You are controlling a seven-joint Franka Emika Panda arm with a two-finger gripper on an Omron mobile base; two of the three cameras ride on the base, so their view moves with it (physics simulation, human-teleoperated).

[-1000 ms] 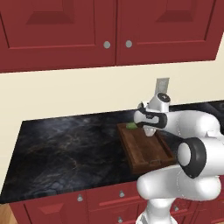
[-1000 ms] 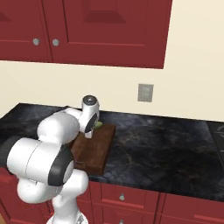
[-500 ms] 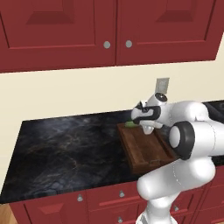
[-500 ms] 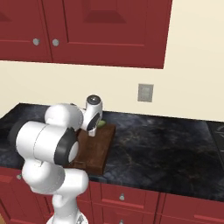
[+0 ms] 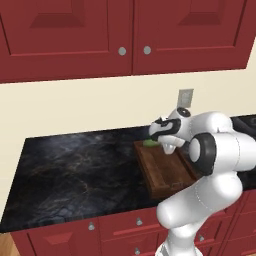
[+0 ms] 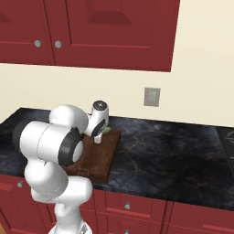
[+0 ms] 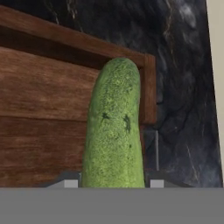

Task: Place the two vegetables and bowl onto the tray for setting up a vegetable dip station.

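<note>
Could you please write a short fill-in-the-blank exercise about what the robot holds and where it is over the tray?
1. The vegetable between the jaws is ____ in colour.
2. The tray is made of dark brown ____.
3. The tray lies on a black ____ under red cabinets.
4. In the hand view, the vegetable's far end points at a ____ of the tray.

Missing words: green; wood; counter; corner

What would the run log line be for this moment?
tool: shut on cucumber | cucumber: above tray corner | counter: bare
</note>
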